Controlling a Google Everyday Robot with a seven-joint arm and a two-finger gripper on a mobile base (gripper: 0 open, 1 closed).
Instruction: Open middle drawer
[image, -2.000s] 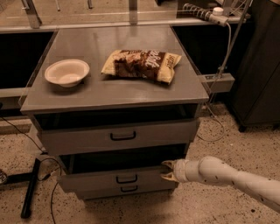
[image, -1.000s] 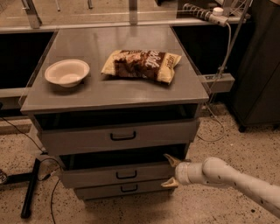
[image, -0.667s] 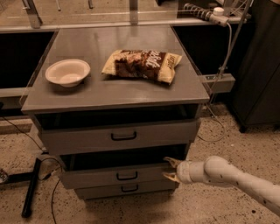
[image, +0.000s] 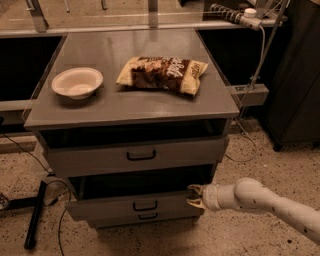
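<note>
Gripper (image: 193, 195) is sitting at lower centre-right of the frame, at the right end of the middle drawer (image: 105, 208). Its two fingers (image: 194, 188) are standing parted, one above the other, with a visible gap between the tips. I cannot tell whether they are clamping anything, or whether they are touching the drawer front. The pale arm (image: 272, 205) is running from the lower right corner toward the cabinet. The middle drawer is lying in the lower centre of the frame, between the top drawer (image: 100, 161) and the bottom drawer (image: 120, 220). Its long axis is running left to right, rising slightly toward the right. Its flat front is facing the bottom edge of the frame, with the black loop handle (image: 145, 205) near mid-width. The front is standing proud of the bottom drawer's front, and a dark gap is showing above it. On the cabinet top (image: 150, 107), a white bowl (image: 77, 82) is resting at left. A snack bag (image: 162, 73) is lying to its right, apart from it.
</note>
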